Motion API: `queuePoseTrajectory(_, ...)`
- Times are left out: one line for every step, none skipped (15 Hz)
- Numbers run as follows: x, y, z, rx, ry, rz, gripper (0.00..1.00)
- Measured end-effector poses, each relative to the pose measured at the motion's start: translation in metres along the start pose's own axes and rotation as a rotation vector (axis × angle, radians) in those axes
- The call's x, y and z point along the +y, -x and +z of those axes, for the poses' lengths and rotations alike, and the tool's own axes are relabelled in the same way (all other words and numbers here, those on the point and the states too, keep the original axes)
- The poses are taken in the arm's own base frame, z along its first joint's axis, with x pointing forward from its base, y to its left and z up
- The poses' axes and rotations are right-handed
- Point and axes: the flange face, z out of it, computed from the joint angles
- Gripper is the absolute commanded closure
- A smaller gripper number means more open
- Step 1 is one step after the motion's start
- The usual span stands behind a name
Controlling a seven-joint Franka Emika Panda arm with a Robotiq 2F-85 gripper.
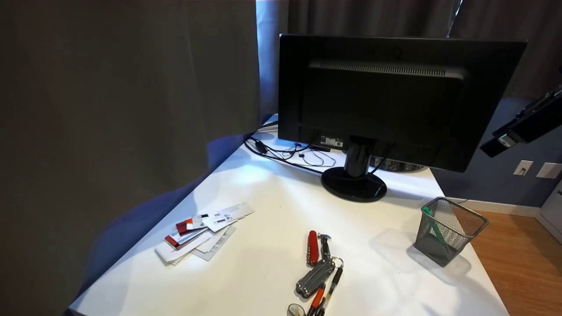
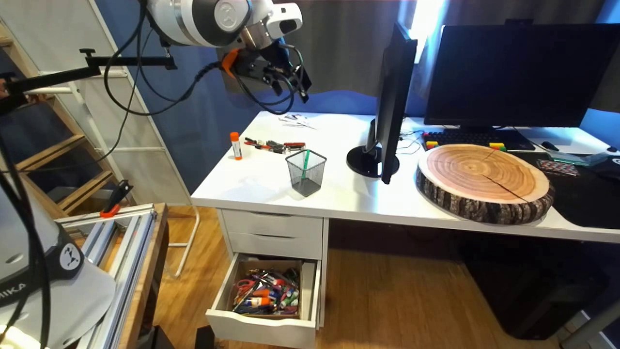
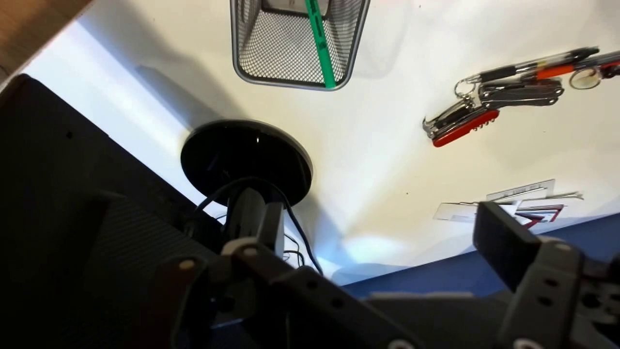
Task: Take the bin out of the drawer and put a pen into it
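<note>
With gripper (image 3: pixel 389 235) spread and empty, could, swinging low, knock bin (image 2: pixel 316 172) and pen (image 2: pixel 305 162) off the near desk edge (image 2: pixel 261 208) above the drawer (image 2: pixel 264 327).

Letters (image 2: pixel 13 291), probably "MIKA", on white robot base (image 2: pixel 82 295), cut at frame edge, round emblem (image 2: pixel 70 256) on same base, similar emblem (image 2: pixel 226 15) on arm (image 2: pixel 220 35), label (image 1: pixel 331 141) on monitor (image 1: pixel 382 101) back, print too small, dark markings (image 3: pixel 318 24) on green pen (image 3: pixel 323 53), unreadable
</note>
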Motion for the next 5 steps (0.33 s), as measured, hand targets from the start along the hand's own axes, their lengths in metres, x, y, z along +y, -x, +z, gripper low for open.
queuePoseTrajectory(-0.003, 0.0, -0.003, -0.018, 0.004, 0.011, 0.0)
queuePoseTrajectory(-0.007, 0.002, -0.005, -0.041, 0.006, 0.015, 0.0)
queuePoseTrajectory(-0.012, 0.005, -0.005, -0.066, 0.007, 0.016, 0.0)
queuePoseTrajectory(-0.016, 0.007, -0.004, -0.084, 0.007, 0.017, 0.0)
queuePoseTrajectory(-0.019, 0.009, -0.004, -0.091, 0.006, 0.016, 0.0)
